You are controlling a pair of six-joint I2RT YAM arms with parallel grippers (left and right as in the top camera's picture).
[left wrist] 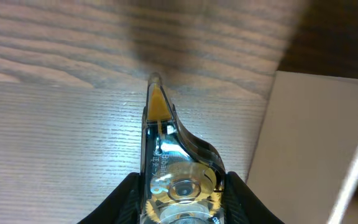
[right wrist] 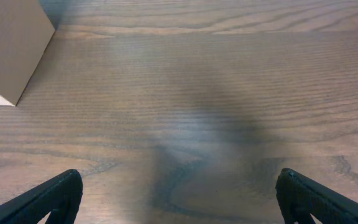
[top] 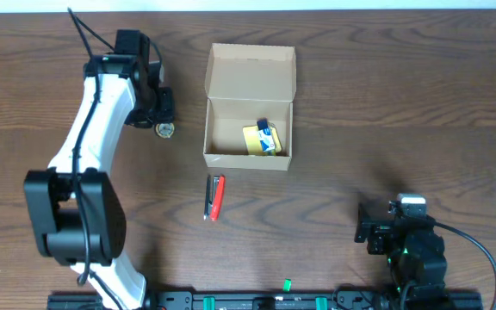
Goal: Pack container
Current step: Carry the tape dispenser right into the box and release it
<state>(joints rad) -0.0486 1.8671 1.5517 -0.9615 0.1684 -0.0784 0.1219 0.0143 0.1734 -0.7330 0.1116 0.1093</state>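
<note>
The tan cardboard box (top: 250, 114) stands open at the table's middle back, its flap lid laid back, with a yellow and blue item (top: 263, 139) inside. My left gripper (top: 164, 129) is left of the box, shut on a clear correction tape dispenser (left wrist: 176, 168) with a yellow tip, held above the table. The box's wall shows at the right of the left wrist view (left wrist: 319, 149). My right gripper (right wrist: 179, 196) is open and empty over bare table at the front right; a box corner (right wrist: 14, 43) shows at its top left.
A red pen and a dark pen (top: 214, 197) lie side by side on the table just in front of the box. The right arm's base (top: 407, 241) sits at the front right edge.
</note>
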